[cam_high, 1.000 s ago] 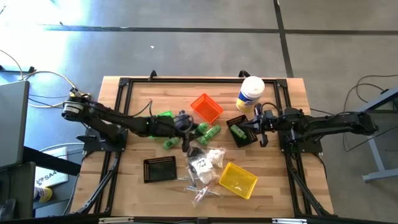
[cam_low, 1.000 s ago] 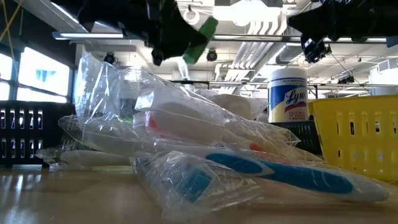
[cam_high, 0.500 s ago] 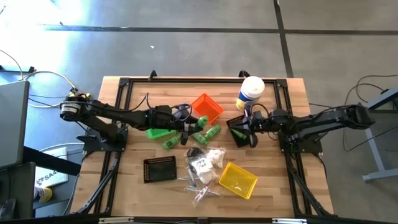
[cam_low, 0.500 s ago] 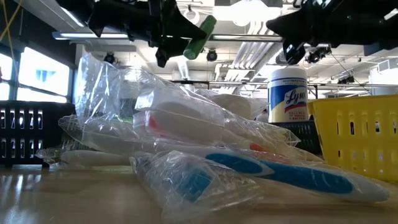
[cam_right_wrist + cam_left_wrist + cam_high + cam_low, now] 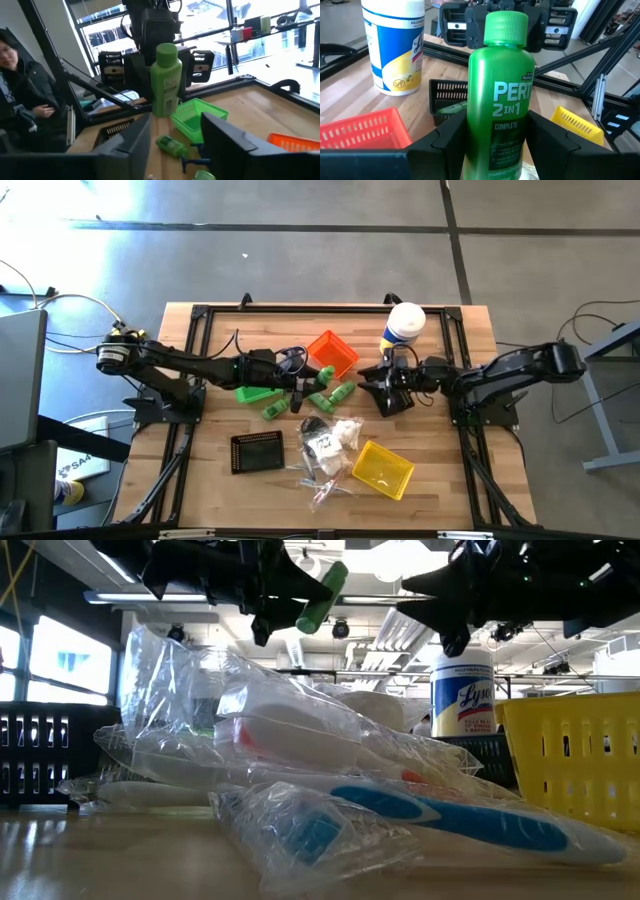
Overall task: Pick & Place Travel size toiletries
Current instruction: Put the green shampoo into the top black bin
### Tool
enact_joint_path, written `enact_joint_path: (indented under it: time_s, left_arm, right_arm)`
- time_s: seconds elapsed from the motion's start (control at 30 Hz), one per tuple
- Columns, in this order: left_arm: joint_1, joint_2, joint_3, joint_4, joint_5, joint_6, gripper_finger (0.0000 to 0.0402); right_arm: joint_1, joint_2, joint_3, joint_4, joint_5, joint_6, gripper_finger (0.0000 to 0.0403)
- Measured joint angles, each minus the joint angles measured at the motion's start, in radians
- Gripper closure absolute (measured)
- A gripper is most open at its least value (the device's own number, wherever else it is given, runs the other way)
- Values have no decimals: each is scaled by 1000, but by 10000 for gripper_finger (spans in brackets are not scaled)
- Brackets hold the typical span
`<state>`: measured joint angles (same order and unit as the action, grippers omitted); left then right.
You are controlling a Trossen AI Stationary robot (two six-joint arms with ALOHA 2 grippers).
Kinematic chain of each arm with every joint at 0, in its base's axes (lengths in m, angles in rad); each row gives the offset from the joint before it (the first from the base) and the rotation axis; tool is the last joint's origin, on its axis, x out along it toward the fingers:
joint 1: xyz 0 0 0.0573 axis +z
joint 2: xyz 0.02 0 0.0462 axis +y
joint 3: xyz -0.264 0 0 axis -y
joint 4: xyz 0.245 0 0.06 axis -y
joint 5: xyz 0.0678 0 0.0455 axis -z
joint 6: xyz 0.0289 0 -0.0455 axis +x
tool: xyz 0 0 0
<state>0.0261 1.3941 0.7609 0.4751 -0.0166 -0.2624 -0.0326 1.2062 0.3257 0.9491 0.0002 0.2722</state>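
Left gripper [image 5: 302,383] over the middle of the bench [image 5: 215,325], fingers clamped on a green Pert 2-in-1 shampoo bottle [image 5: 501,107]. Bottle lifted clear of the surface, cap pointing up; in the low view it hangs tilted, high above the pile. Left wrist view: both dark fingers [image 5: 445,137] press the bottle's sides.

Right gripper [image 5: 380,380] facing it from the right half of the bench, above the black bin [image 5: 392,397] near the Lysol wipes canister [image 5: 402,328]. Fingers spread wide with nothing between them; its wrist view shows the gap plainly.

Green bin [image 5: 258,392] just beside the left gripper on the left-arm side. Orange bin [image 5: 333,353] toward the far edge, middle. More green mini bottles [image 5: 334,392] loose on the wood near the green bin, between the two grippers. One lies on its side in front of the green bin in the right wrist view, a blue razor [image 5: 192,161] next to it.

Toward the near edge: white packets [image 5: 335,437] and clear-wrapped toothbrushes [image 5: 440,808] in a heap, touching the yellow bin [image 5: 383,468]. Second black bin [image 5: 257,451] near-left, apart from the heap.

A person [image 5: 22,100] sits beyond the bench in the right wrist view.
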Motion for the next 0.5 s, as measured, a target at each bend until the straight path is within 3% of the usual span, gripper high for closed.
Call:
enact_joint_path:
  time_s: [0.17,0.5]
  left_arm:
    - [0,0,0,0,0,22,227]
    - [0,0,0,-4,-1,22,227]
  right_arm:
    - [0,84,63,14,-2,23,177]
    - [0,263,209,12,-59,50,172]
